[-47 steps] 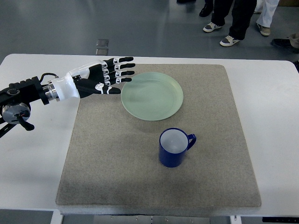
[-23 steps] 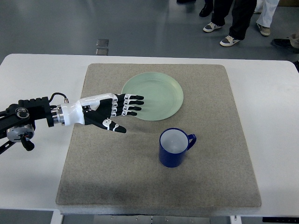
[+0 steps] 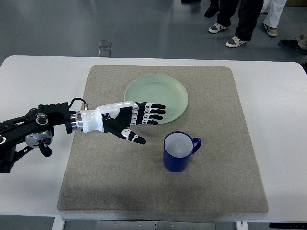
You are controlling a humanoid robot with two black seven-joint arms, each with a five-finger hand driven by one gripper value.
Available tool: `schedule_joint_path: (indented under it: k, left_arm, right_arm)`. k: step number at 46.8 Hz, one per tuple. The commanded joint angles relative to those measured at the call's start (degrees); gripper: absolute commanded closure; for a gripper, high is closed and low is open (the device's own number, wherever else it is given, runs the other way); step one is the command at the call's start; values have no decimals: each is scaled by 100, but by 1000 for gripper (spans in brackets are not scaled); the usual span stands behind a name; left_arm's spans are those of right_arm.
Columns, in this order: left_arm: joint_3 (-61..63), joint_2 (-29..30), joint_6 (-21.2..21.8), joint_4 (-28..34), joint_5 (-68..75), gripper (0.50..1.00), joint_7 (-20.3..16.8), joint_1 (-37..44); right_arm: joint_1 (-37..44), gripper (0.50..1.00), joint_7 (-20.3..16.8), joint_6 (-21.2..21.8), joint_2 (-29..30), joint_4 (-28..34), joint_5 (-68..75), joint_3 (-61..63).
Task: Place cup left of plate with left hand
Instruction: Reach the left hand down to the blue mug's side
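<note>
Plate (image 3: 165, 93) edge under left hand (image 3: 132, 120)

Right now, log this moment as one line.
left hand: open, over mat, short of cup | cup: upright, below plate, ungrasped | plate: empty

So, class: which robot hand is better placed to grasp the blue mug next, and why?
Left. The left robot hand is open, fingers over the green plate rim, close to the blue mug. No right arm shows.

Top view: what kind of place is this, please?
Probably a robot lab or test hall, not a home. A white table carries a grey mat with only a green plate and a blue cup, people's shoes stand on a bare grey floor behind.
</note>
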Motion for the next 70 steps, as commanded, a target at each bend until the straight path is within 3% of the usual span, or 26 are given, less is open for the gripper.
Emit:
schedule_joint_path:
  k: [1,17,39,70]
  left_arm:
    - [-1,-109,-1,-1,154,504,0,9]
    - [8,-126,-1,-9,347,504,0,9]
    - [175,-575,-1,78,576,504,0,0]
    - [245,-988,-1,606,576,506,17,-27]
  right_arm:
    - [0,568,0,2,0,0,0,0]
    - [0,568,0,2,0,0,0,0]
    - [0,568,0,2,0,0,0,0]
    - [0,568,0,2,0,0,0,0]
